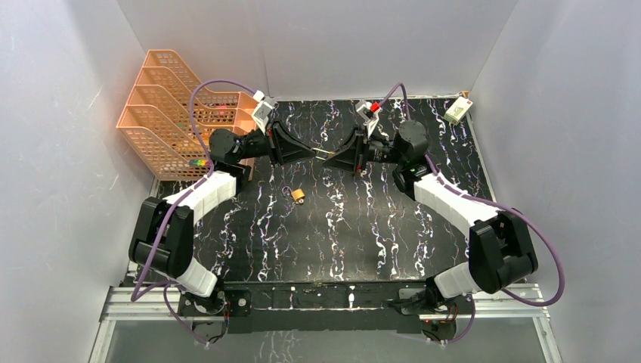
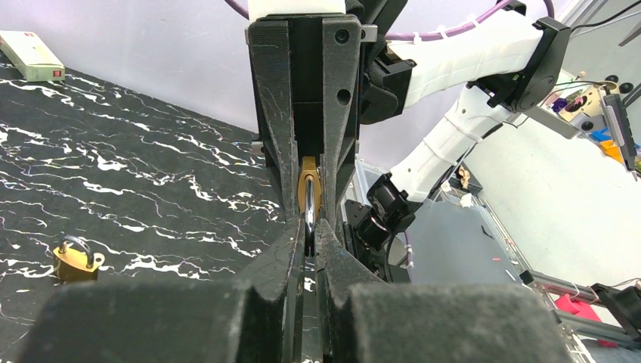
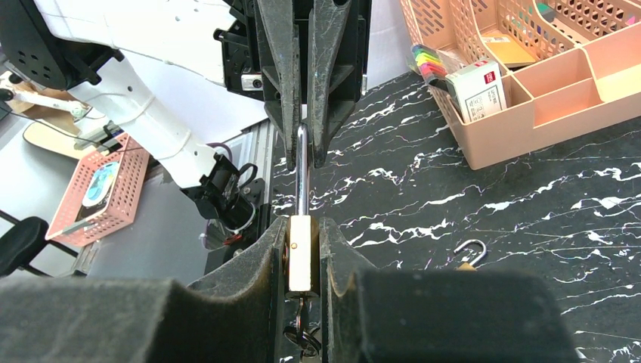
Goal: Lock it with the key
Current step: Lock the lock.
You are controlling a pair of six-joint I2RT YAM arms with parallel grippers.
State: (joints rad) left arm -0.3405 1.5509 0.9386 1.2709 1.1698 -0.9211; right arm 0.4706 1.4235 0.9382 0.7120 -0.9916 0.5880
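A brass padlock (image 1: 325,155) is held in the air between both grippers at the back middle of the table. My right gripper (image 3: 302,234) is shut on its brass body (image 3: 301,253). A key on a ring (image 3: 302,336) hangs from the body's underside. My left gripper (image 2: 308,234) is shut on the padlock's silver shackle (image 2: 309,223), with the brass body (image 2: 308,185) just beyond, between the right gripper's fingers. In the right wrist view the shackle (image 3: 301,166) runs up into the left fingers (image 3: 283,113).
A second small brass padlock (image 1: 298,195) lies on the black marbled table, its shackle open; it also shows in both wrist views (image 2: 75,259) (image 3: 470,253). An orange desk organiser (image 1: 181,113) stands at the back left. A white box (image 1: 457,111) lies at the back right.
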